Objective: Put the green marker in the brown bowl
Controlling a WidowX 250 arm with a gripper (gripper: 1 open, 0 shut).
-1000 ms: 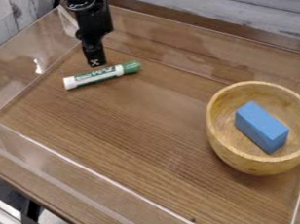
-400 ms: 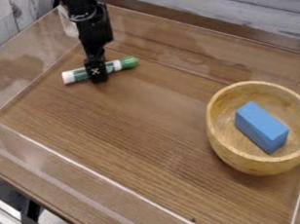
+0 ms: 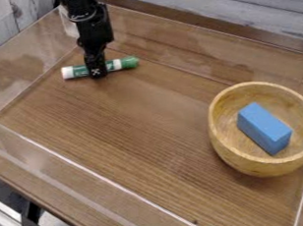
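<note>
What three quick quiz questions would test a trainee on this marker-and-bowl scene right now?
1. True or false: the green marker already lies in the brown bowl.
2. What sits inside the bowl? A) a blue block B) a red cup C) nothing
3. Where is the hand relative to the marker?

Key
1. False; it lies on the wooden table, far from the bowl.
2. A, the blue block.
3. Pointing down over the marker's middle, fingers either side of the barrel; a firm grip cannot be confirmed.
</note>
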